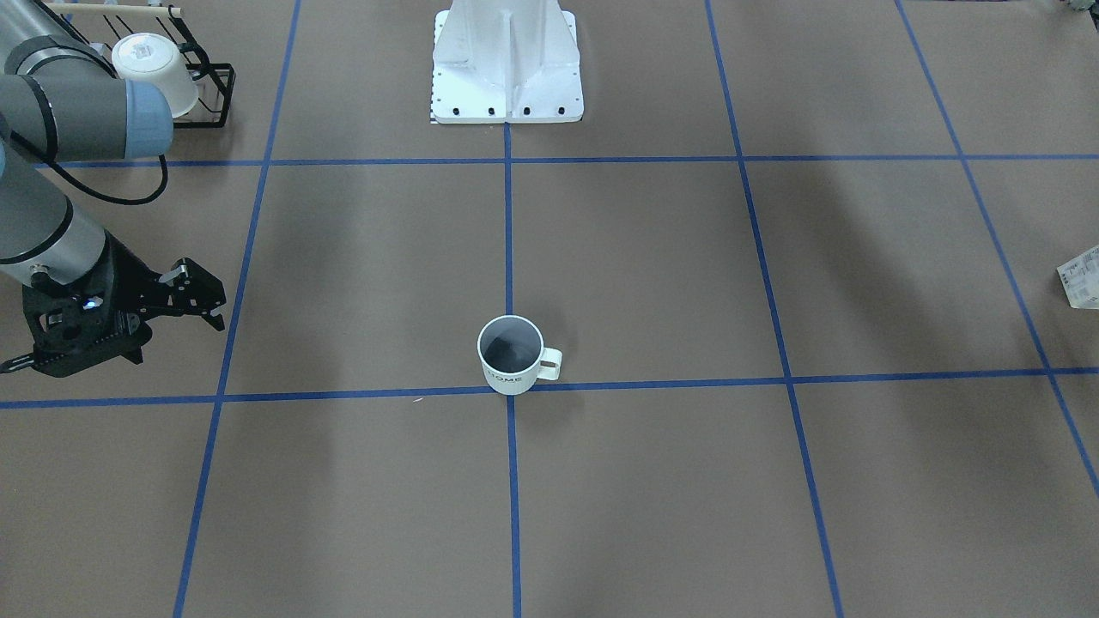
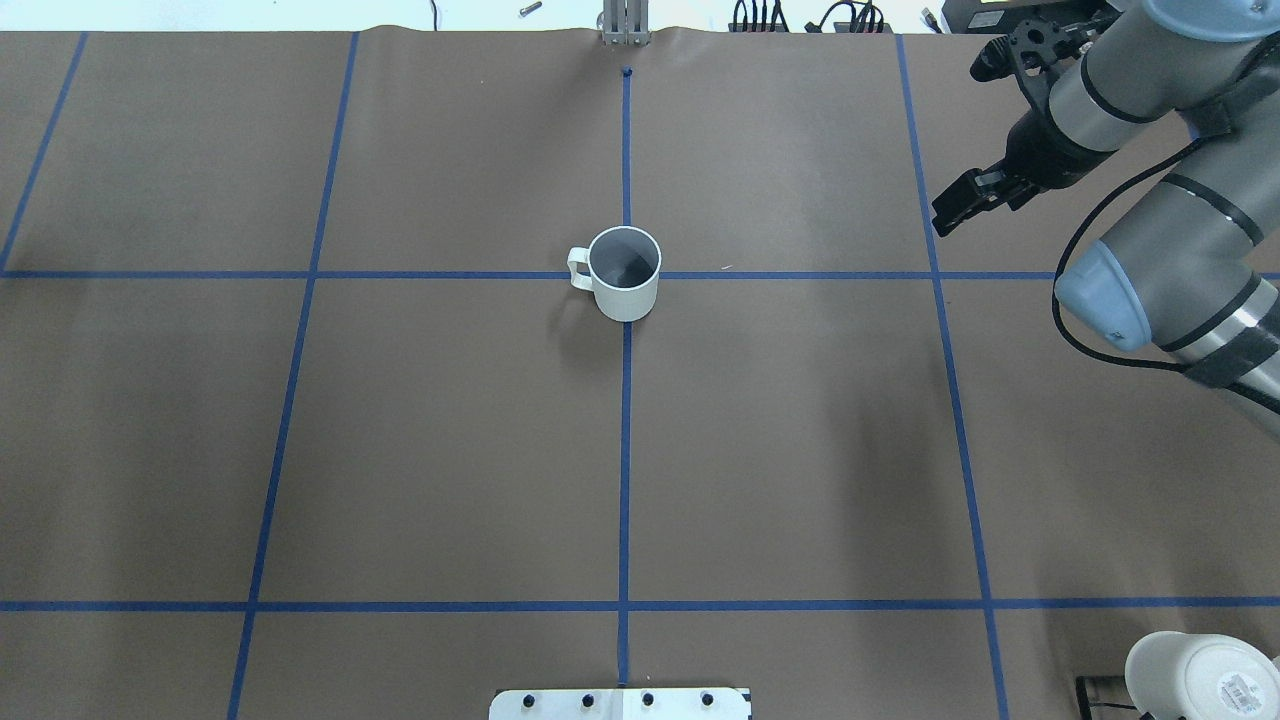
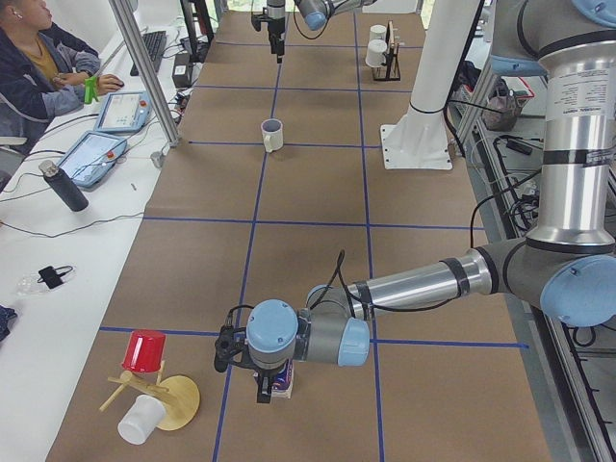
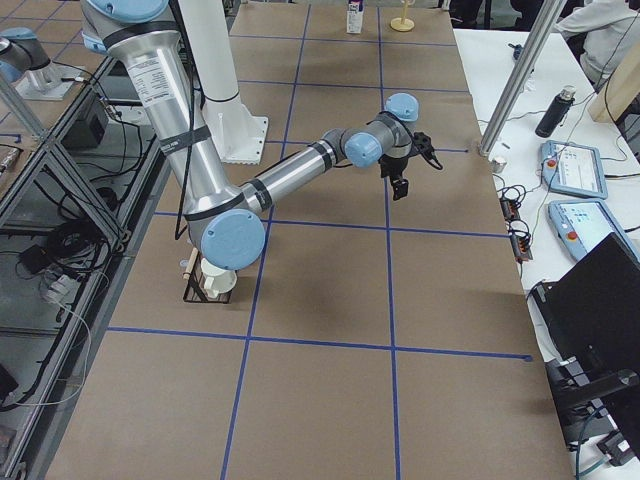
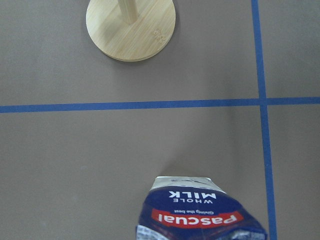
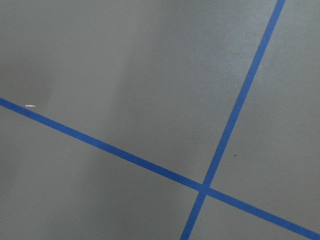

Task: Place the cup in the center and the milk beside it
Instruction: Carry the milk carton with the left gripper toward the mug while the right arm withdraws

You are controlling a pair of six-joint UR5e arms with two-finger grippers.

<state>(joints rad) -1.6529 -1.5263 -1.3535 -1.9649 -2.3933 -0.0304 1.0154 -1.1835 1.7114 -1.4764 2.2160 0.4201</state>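
The cup [image 1: 511,354] stands upright on the crossing of the blue tape lines at the table's middle, its handle toward the robot's left; it also shows in the overhead view [image 2: 625,272] and the left view [image 3: 272,135]. My right gripper [image 1: 202,300] hangs open and empty, well off to the cup's side [image 2: 958,205]. The milk [image 5: 200,215] stands upright at the table's far left end, close under the left wrist camera. My left gripper [image 3: 267,385] is down at the milk [image 3: 280,383]. I cannot tell whether it is open or shut.
A black wire rack [image 1: 202,81] with white mugs stands near the right arm's base [image 2: 1095,690]. A wooden stand [image 5: 131,27] with a red cup [image 3: 144,351] and a white cup [image 3: 140,419] is just beyond the milk. The robot's white base [image 1: 506,69] is at the table's edge.
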